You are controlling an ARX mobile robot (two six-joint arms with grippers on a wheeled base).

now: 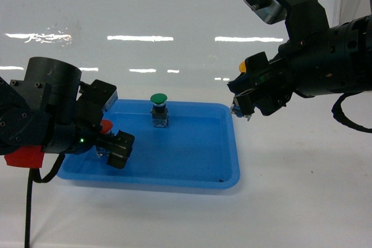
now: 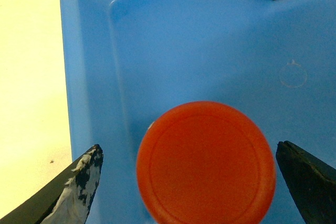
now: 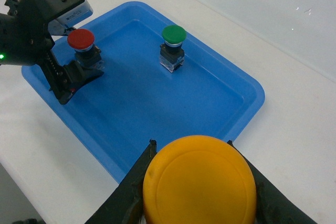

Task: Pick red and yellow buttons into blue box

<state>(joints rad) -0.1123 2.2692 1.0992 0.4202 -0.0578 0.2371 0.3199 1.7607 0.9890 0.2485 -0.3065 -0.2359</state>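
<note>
Right end effector (image 1: 243,107) lifted off the right edge of the shallow blue tray (image 1: 192,181), fingers clamped on the yellow button (image 3: 199,181); cap fills the bottom middle of the wrist view. Left end effector (image 1: 110,143) low inside the tray's left end, fingers spread wide either side of the red button (image 3: 81,39), apparently not touching it. Red button stands upright on tray floor. Green button (image 1: 158,99) upright near tray's far wall. White counter (image 1: 290,201) beneath.

No readable text, labels or numbers anywhere.
</note>
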